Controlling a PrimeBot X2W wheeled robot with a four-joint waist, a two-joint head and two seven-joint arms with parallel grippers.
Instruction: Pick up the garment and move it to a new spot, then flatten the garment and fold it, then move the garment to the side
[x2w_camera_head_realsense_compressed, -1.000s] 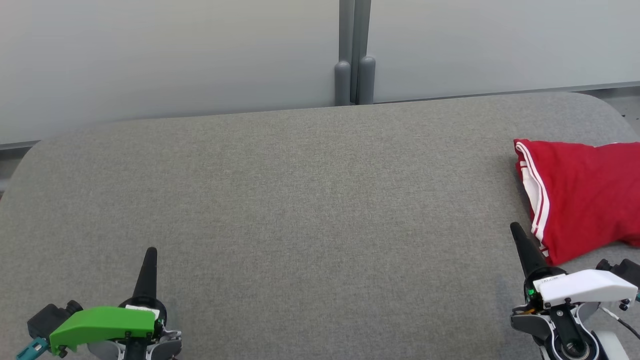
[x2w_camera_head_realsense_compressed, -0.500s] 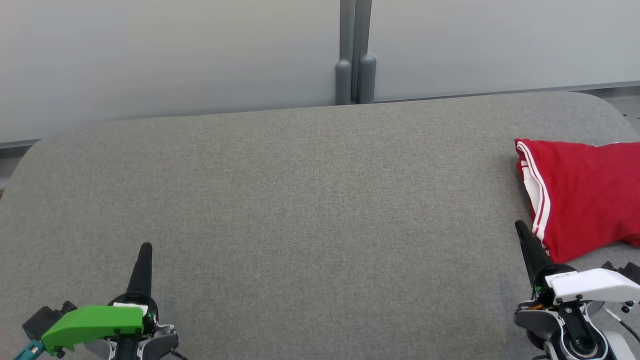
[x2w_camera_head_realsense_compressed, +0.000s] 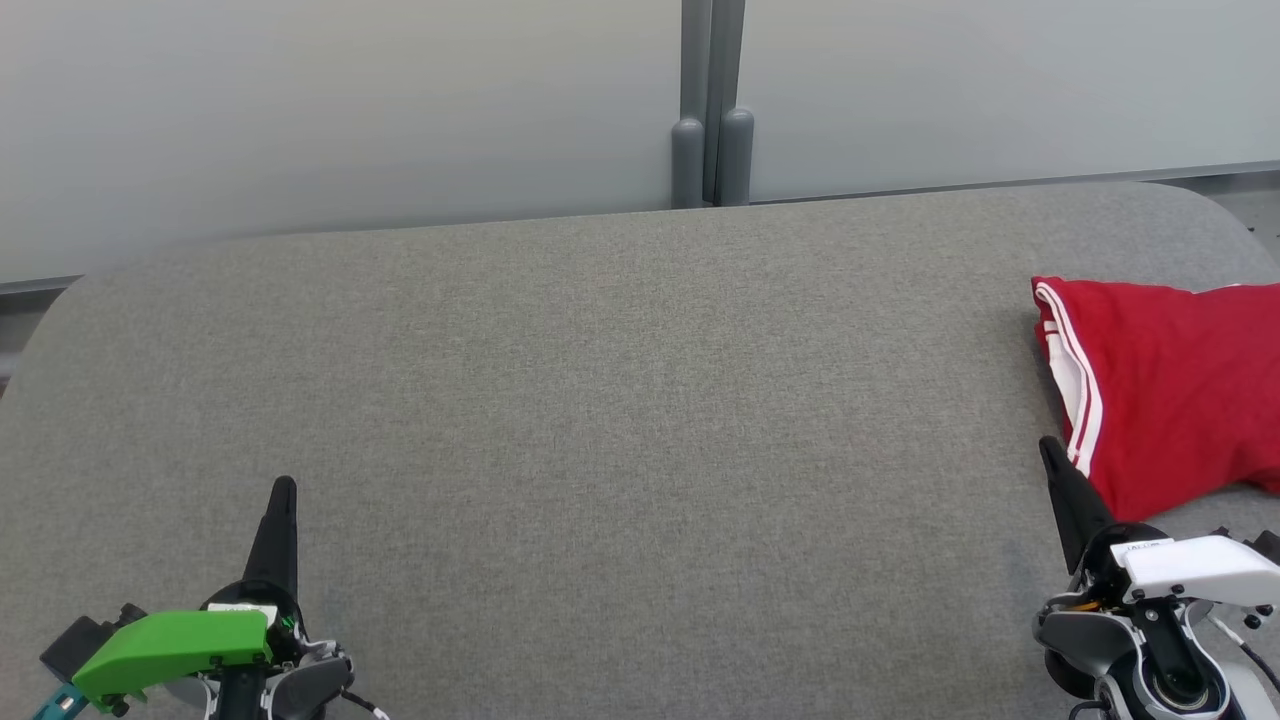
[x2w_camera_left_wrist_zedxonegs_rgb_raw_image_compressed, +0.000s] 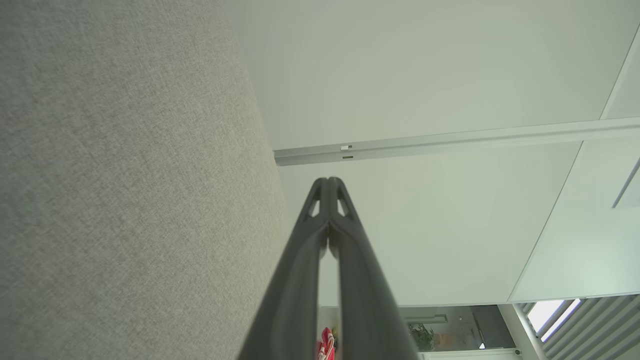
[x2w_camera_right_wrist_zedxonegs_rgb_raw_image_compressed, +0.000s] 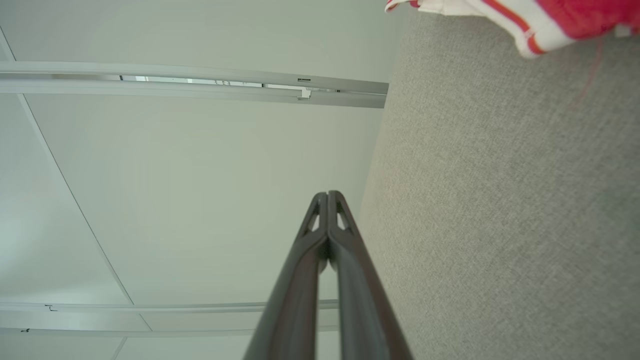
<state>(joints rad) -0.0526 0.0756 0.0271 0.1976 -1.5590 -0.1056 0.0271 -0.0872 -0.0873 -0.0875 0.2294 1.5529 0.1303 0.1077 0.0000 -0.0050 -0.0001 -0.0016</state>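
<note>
The garment (x2w_camera_head_realsense_compressed: 1165, 390) is red with white stripes along one edge, folded and lying at the right end of the grey table (x2w_camera_head_realsense_compressed: 620, 400). A corner of the garment (x2w_camera_right_wrist_zedxonegs_rgb_raw_image_compressed: 520, 20) also shows at the top of the right wrist view. My right gripper (x2w_camera_head_realsense_compressed: 1050, 449) is shut and empty, its tip just left of the garment's near edge, not holding it. My left gripper (x2w_camera_head_realsense_compressed: 284, 487) is shut and empty at the lower left, far from the garment. In both wrist views the fingertips (x2w_camera_left_wrist_zedxonegs_rgb_raw_image_compressed: 328, 181) (x2w_camera_right_wrist_zedxonegs_rgb_raw_image_compressed: 327, 195) are pressed together.
A pale wall with a grey post (x2w_camera_head_realsense_compressed: 710, 110) runs behind the table's far edge. The table's rounded corners sit at the far left and far right.
Both grippers have barely moved, the right one slightly rightward. The garment lies as before.
</note>
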